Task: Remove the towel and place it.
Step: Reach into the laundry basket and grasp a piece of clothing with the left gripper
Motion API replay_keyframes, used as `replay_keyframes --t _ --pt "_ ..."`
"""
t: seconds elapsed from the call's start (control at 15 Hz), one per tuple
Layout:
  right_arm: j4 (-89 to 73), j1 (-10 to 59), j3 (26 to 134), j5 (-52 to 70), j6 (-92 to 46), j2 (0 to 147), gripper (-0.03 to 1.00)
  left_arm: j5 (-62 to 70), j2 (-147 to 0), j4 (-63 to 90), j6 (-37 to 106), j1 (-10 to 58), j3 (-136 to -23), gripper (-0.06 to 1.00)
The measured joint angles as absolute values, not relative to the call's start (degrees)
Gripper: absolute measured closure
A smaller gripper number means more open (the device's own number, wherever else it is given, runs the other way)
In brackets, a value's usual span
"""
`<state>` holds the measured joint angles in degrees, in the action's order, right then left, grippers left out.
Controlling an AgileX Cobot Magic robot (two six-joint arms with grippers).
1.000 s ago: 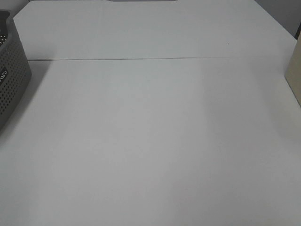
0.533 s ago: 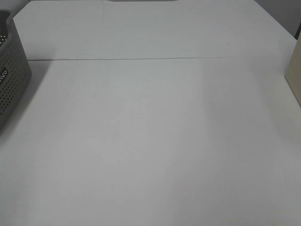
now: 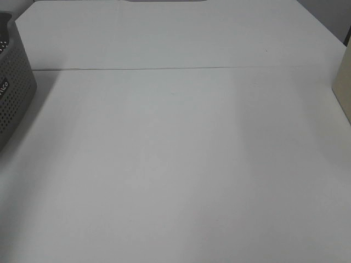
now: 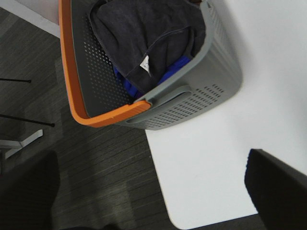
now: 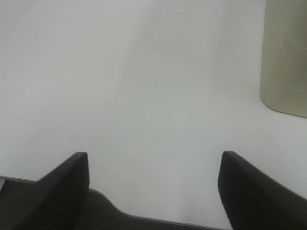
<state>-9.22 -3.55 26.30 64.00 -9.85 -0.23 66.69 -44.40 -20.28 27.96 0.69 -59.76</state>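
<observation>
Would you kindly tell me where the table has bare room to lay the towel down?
The whole table stretch between the grey basket at the left edge and the beige object at the right edge is bare. Only the basket is crowded: the towel fills it, over blue fabric.

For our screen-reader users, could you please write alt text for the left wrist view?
A very dark plush towel lies bunched inside a grey perforated plastic basket with an orange handle, over something blue; the basket stands at a corner of the white table.
</observation>
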Motion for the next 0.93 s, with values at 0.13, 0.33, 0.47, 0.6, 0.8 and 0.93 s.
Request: replay_keyframes --t 0.13,0.33,0.47,0.6,0.8,0.93 --pt "-9.2 -3.6 26.3 64.0 -9.9 -0.2 0.23 66.7 -56.6 -22.2 30.7 -0.5 -68.1 -0.05" --pt "-9.2 -3.6 26.3 64.0 -9.9 -0.2 0.23 67.9 -74.3 -16.8 41.5 -7.2 -83.3 -0.05" --pt "-9.2 -3.6 26.3 64.0 -9.9 -0.2 0.23 68.5 -82.3 -10.9 48.6 -13.3 -88.5 -0.05" --pt "-9.2 -3.6 26.3 64.0 -9.9 -0.2 0.23 69.0 -90.4 -4.6 53.5 -19.8 -90.9 -0.05" --pt "-9.2 -3.6 26.3 64.0 -9.9 -0.2 0.23 67.6 -100.3 -1.1 60.0 -23.3 -91.0 -0.05" --pt "-9.2 -3.6 26.3 64.0 -9.9 -0.2 0.23 66.2 -109.0 -3.6 61.8 -23.3 -91.6 -0.05"
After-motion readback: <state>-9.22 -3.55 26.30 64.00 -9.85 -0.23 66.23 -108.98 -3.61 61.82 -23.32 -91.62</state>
